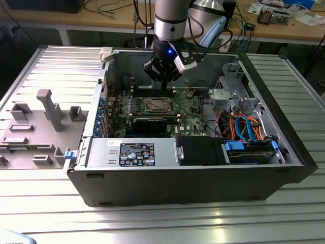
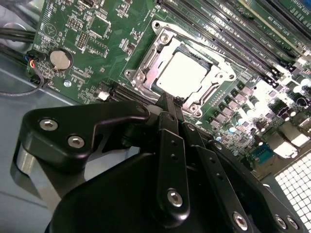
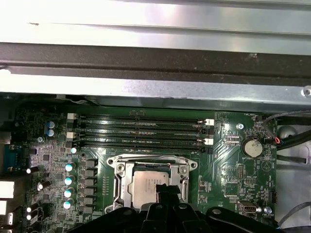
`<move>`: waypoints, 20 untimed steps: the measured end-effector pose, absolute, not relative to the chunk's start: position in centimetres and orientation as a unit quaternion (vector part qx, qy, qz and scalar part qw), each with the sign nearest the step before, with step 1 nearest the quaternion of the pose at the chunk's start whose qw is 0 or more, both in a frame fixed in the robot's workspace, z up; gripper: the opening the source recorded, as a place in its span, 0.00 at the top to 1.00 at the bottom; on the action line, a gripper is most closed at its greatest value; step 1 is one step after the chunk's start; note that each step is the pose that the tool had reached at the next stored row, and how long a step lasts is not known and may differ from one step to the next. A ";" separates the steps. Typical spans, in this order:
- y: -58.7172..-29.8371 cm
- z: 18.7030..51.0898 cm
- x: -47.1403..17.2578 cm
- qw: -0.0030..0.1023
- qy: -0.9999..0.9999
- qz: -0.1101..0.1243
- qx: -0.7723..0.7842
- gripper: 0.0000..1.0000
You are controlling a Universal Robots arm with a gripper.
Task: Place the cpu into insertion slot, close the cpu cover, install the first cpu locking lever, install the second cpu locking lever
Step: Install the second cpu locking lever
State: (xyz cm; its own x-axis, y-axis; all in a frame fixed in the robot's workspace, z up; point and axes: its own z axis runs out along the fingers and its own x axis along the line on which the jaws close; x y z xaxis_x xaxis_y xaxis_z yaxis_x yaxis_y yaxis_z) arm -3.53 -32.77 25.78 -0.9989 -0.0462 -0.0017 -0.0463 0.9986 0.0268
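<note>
The cpu (image 2: 182,75) lies flat in the insertion slot (image 2: 160,35) on the green board, its silvery top face showing. The cpu cover (image 2: 147,73) lies down around it, framing the chip through its window. In the first wrist view the cpu (image 3: 146,187) and cover (image 3: 123,187) sit just past my black fingertips. A thin lever rod (image 3: 146,157) runs along the socket's far edge; I cannot tell whether it is latched. My gripper (image 2: 168,98) hovers above the socket's near edge, shut and holding nothing. In the exterior view the gripper (image 1: 163,79) hangs over the socket (image 1: 156,105) inside the open case.
Long memory slots (image 3: 141,131) run beside the socket, with a coin battery (image 3: 251,147) to one side. The case wall (image 3: 146,53) rises behind the board. A power supply (image 1: 132,152) and drive cage with cables (image 1: 244,127) fill the case front. Grey fixtures (image 1: 45,109) stand outside.
</note>
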 end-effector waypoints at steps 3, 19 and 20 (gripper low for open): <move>-33.6 25.8 -3.5 0.001 1.000 0.013 -0.023 0.89; -39.3 25.3 -4.0 0.001 0.999 0.047 -0.023 0.89; -39.4 25.2 -4.3 0.001 0.999 0.048 -0.023 0.89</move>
